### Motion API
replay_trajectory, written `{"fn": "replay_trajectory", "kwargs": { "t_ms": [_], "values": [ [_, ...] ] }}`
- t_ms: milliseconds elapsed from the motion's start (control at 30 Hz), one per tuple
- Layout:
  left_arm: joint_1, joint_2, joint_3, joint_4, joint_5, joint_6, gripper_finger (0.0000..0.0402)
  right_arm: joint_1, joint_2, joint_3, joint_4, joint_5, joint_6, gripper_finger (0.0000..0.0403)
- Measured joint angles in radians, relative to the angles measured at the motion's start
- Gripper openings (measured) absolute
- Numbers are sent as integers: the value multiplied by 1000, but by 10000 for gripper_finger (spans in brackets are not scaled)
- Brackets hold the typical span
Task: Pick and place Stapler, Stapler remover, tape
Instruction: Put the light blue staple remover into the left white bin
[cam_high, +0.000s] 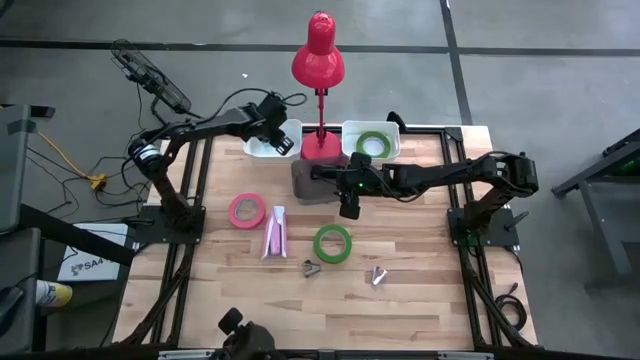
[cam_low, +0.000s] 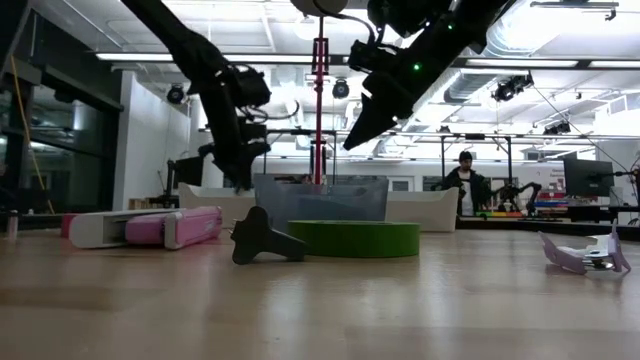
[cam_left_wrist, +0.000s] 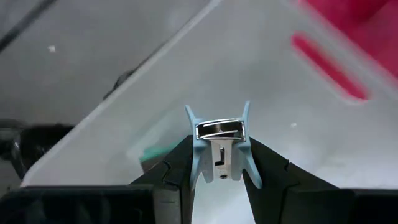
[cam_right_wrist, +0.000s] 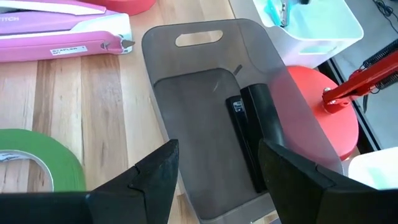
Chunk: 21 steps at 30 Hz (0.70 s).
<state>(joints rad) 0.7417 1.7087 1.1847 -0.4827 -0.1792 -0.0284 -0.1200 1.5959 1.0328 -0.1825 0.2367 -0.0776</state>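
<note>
My left gripper (cam_left_wrist: 219, 155) is shut on a light-blue stapler remover (cam_left_wrist: 219, 134) above a white bin (cam_high: 262, 148) at the table's far left. My right gripper (cam_right_wrist: 217, 162) hangs open over a grey bin (cam_right_wrist: 186, 93), which has a black stapler (cam_right_wrist: 249, 137) lying on its floor. On the table lie a pink stapler (cam_high: 274, 232), a pink tape ring (cam_high: 246, 210), a green tape ring (cam_high: 333, 243), a dark stapler remover (cam_high: 311, 268) and a pale one (cam_high: 378, 275). Another green tape ring (cam_high: 375, 145) lies in the far right white bin (cam_high: 352, 132). My left gripper pinches the stapler remover by its two plastic sides (cam_left_wrist: 198, 158) between the two fingers. The remover's metal jaw end (cam_left_wrist: 219, 129) points away from the gripper. The fingers slant downward toward the far edge. The remover is lifted clear over the white bin (cam_left_wrist: 155, 93).
A red desk lamp stands between the two white bins, its base (cam_high: 322, 148) just behind the grey bin (cam_high: 308, 185) and its head (cam_high: 318, 60) over the far edge. The near half of the wooden table (cam_high: 420, 310) holds only the small removers.
</note>
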Motion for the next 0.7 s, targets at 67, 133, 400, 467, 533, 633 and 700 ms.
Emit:
{"fn": "replay_trajectory", "kwargs": {
  "t_ms": [67, 133, 400, 467, 533, 633, 700],
  "values": [
    [7, 17, 0, 16, 17, -3, 101, 0, 0, 0, 0, 0, 10, 213],
    [12, 29, 0, 33, 24, -6, 101, 0, 0, 0, 0, 0, 19, 213],
    [18, 56, 0, 48, 60, -55, 101, 0, 0, 0, 0, 0, 51, 213],
    [18, 56, 0, 55, 60, -71, 101, 0, 0, 0, 0, 0, 52, 213],
    [18, 56, 0, 53, 61, -99, 101, 0, 0, 0, 0, 0, 53, 213],
    [18, 56, 0, 51, 61, -142, 101, 0, 0, 0, 0, 0, 56, 213],
    [18, 58, 0, 49, 61, -167, 106, 0, 0, 0, 0, 0, 56, 213]
  ]
}}
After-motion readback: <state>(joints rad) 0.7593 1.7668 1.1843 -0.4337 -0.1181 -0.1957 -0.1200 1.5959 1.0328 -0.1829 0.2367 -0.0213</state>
